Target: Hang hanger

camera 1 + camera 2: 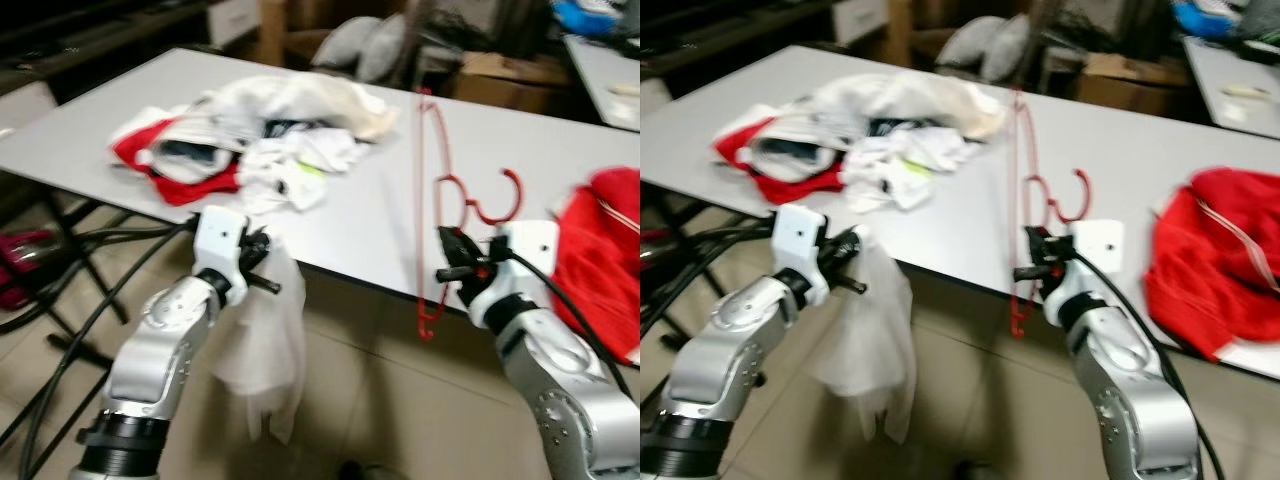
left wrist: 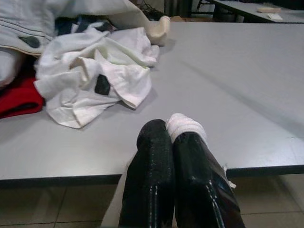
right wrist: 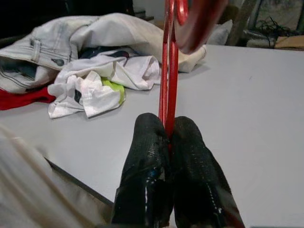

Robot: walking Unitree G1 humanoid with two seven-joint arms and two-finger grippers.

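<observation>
the right gripper (image 1: 452,262) is clamped shut on the red hanger (image 1: 428,215), pinching the thin wire low down, so the frame stands nearly upright and edge-on, its hook (image 1: 497,197) curling toward 2 o'clock of the grip, just over the near edge of the grey table (image 1: 540,150). in the right wrist view the two black fingertips (image 3: 151,142) meet tight around the wire with no gap.

the left gripper (image 1: 262,262), at 9 o'clock of the hanger and well apart from it, is closed on a white garment (image 1: 262,350) that droops below the table edge toward the floor; a tuft of cloth (image 2: 184,126) pokes out between its fingers.

no rail or rod is in sight, so my judgement is that the step in hand is carrying the hanger to a hanging place. to do it well, keep the pinch firm, since a thin wire can swivel in the grip, and keep the hook free of the clothes pile (image 1: 265,135) at 10 o'clock and the red garment (image 1: 600,255) at 3 o'clock. the dangling cloth could catch on the table edge.
</observation>
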